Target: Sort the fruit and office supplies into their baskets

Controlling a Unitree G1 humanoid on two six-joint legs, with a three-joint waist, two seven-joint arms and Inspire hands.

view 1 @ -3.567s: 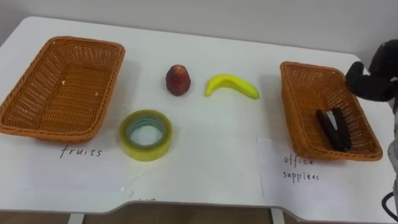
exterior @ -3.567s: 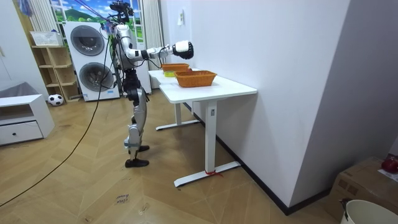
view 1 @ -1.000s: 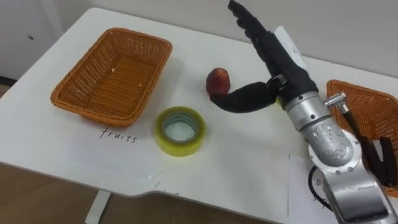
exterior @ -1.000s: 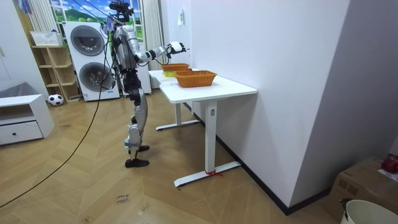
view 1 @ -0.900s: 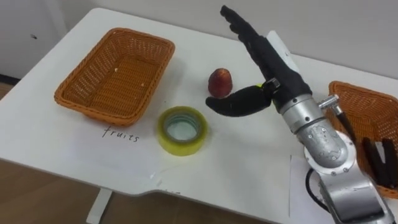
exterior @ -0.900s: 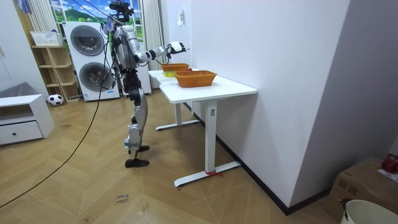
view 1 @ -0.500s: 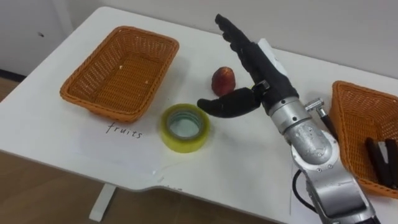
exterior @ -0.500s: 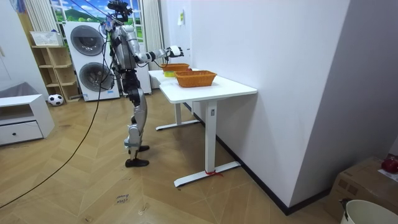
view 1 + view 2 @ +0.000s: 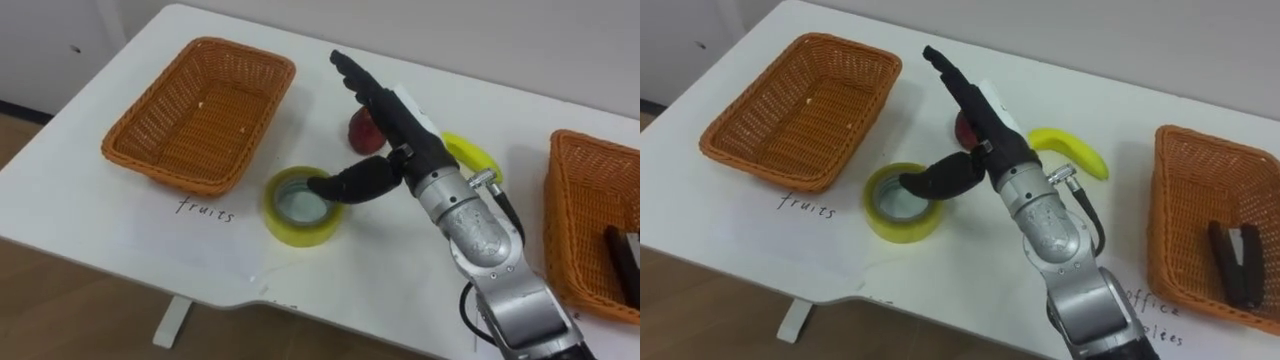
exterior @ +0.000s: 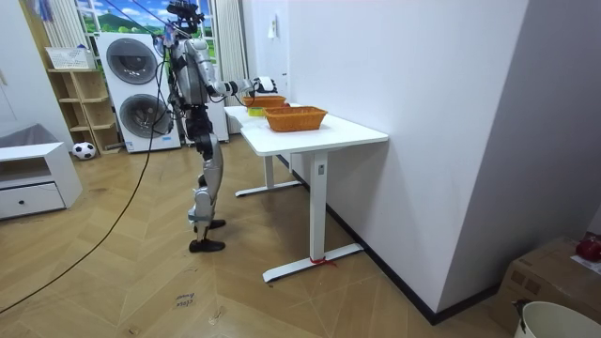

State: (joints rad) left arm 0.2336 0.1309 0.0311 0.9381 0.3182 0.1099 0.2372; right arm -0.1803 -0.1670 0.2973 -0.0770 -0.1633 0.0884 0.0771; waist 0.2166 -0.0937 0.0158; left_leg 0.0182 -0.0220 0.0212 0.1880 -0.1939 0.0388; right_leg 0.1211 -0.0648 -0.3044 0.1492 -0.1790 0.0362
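My right hand (image 9: pixel 408 142) reaches in from the lower right, open, with straight fingers lying over the red fruit (image 9: pixel 360 131) and hiding part of it. Its thumb dips toward the hole of the yellow tape roll (image 9: pixel 291 222), which lies flat at the table's front. A banana (image 9: pixel 470 155) rests just right of the hand. The fruits basket (image 9: pixel 200 120) on the left stands bare. In the right basket (image 9: pixel 1170 220) lies a black stapler (image 9: pixel 1235 262). The room view shows me standing at the white table (image 10: pixel 319 136), right arm out over it.
Paper labels lie before the baskets: "fruits" (image 9: pixel 205 210) on the left and "office supplies" (image 9: pixel 1150 300) on the right. The table's front edge runs close below the tape roll. Washing machines (image 10: pixel 136 89) stand behind me.
My right hand has come down and to the left, from the right basket to the tape roll, thumb now at its hole. The banana has come out from behind the hand. The camera shifted.
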